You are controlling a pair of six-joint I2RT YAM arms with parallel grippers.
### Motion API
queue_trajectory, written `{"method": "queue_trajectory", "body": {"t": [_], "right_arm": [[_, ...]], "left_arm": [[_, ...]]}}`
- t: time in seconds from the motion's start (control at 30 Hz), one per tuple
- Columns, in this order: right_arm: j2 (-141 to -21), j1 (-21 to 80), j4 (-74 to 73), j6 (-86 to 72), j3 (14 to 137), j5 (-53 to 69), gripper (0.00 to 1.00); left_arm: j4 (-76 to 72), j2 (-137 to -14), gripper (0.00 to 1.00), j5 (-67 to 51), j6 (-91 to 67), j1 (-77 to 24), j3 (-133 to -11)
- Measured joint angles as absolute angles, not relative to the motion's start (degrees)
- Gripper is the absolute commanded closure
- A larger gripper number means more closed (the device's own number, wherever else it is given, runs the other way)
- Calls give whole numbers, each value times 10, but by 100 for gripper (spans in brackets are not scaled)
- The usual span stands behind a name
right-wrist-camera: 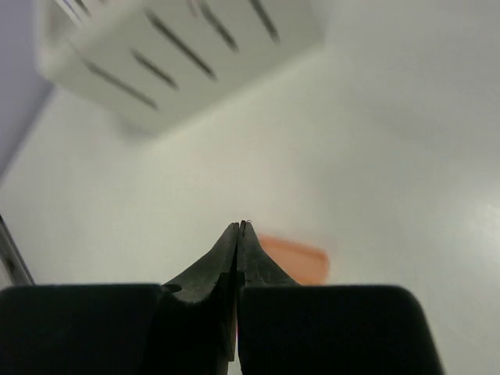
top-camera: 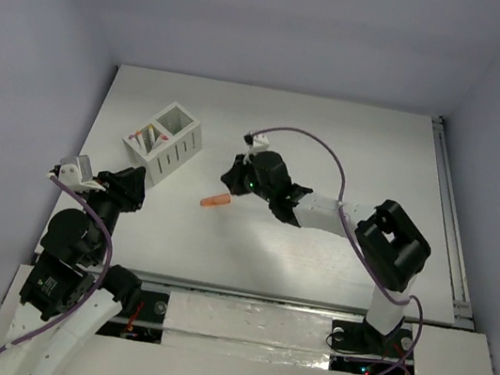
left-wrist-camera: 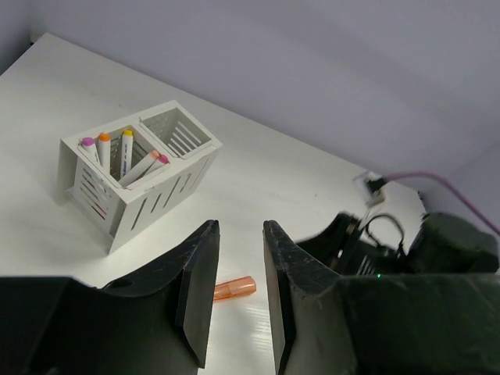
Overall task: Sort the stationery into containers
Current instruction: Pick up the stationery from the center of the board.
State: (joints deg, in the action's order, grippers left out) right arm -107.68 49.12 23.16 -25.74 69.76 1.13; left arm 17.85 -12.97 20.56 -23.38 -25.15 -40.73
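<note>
White table (top-camera: 332, 153) inside pale lavender walls; arm bases at the near edge; white box (top-camera: 164, 141) sits far-left on the table, turned at an angle, two square compartments side by side with slotted walls; left wrist view shows the pens (left-wrist-camera: 125, 152) standing tilted in the box's left-hand compartment, magenta, orange and yellow caps up; orange stubby piece (top-camera: 216, 203) lies flat on the bare table, near the box but clear of it, on its near-right side; right gripper (top-camera: 229, 182) is low over the table just beside that piece; its fingers are pressed together tip to tip with nothing between them, seen plainly in its own wrist view (right-wrist-camera: 241, 225); there the orange piece (right-wrist-camera: 293, 258) shows blurred just behind and right of the tips, contact can't be told; box (right-wrist-camera: 180, 55) blurred at the top of that view; left gripper (top-camera: 131, 192) hangs near the box's near corner, well left of the piece; its fingers (left-wrist-camera: 195, 297) stand parted, nothing in the gap, orange piece (left-wrist-camera: 234, 289) visible on the table beyond them.
</note>
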Motion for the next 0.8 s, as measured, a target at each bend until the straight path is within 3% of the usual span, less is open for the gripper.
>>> {"method": "queue_trajectory", "body": {"t": [0.1, 0.13, 0.23, 0.37, 0.8], "right_arm": [[-1072, 493, 184, -277, 640, 28, 74], [-1070, 494, 172, -284, 627, 36, 60], [-1066, 498, 151, -303, 612, 55, 43], [-1066, 506, 150, -326, 611, 77, 36], [-1150, 507, 149, -351, 663, 75, 38]], "left_arm": [[178, -130, 74, 204, -234, -251, -407], [178, -130, 74, 203, -234, -251, -407], [178, -130, 74, 202, -234, -251, -407], [178, -130, 74, 201, -234, -251, -407], [178, -130, 73, 201, -234, -251, -407]]}}
